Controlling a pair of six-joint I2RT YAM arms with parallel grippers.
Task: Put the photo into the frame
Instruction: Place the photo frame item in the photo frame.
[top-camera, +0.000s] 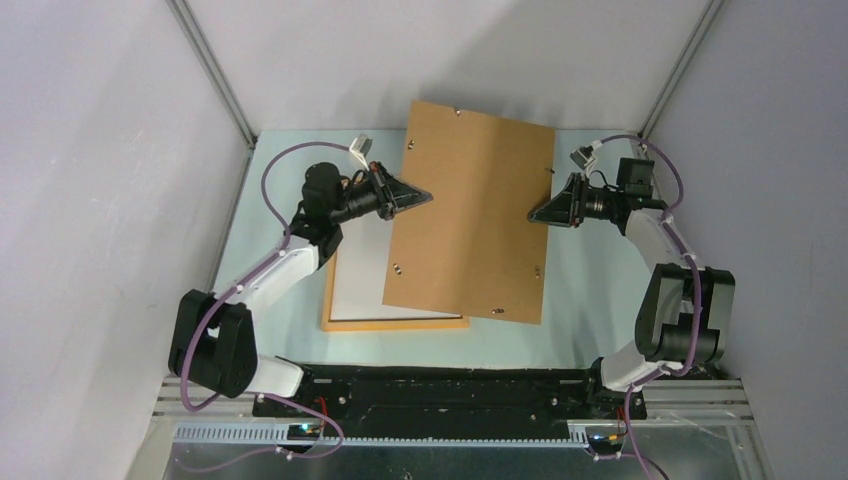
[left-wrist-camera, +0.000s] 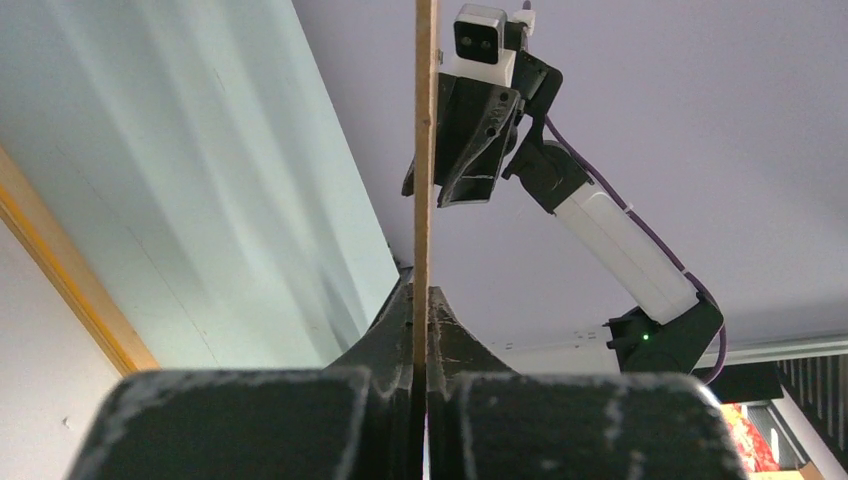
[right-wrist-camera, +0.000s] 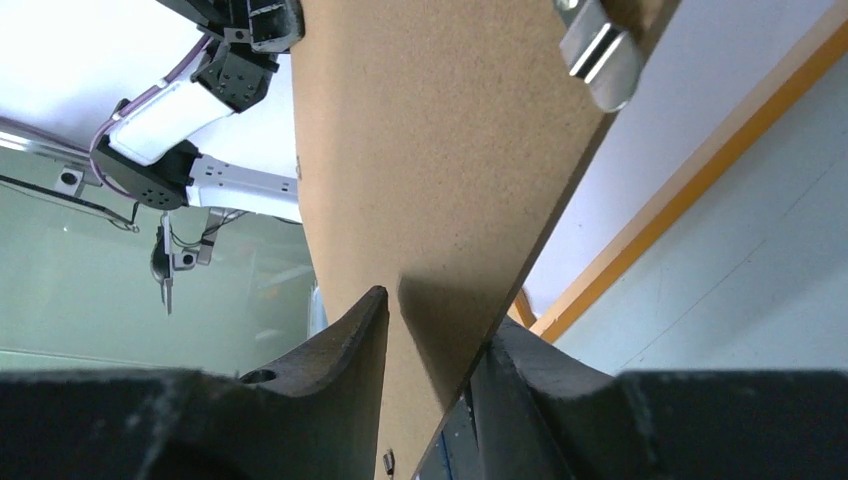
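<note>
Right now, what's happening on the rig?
The left gripper is shut on the left edge of the brown backing board, holding it up off the table. The right gripper straddles the board's right edge, jaws apart, not clamped. The orange frame lies flat below, partly under the board, with a white sheet inside. I cannot tell if that is the photo.

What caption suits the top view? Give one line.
Left gripper pinches the board over the frame; right gripper straddles its opposite edge.

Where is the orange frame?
The frame lies on the table, left side of the top view, by the left arm, partly hidden by the brown board.
</note>
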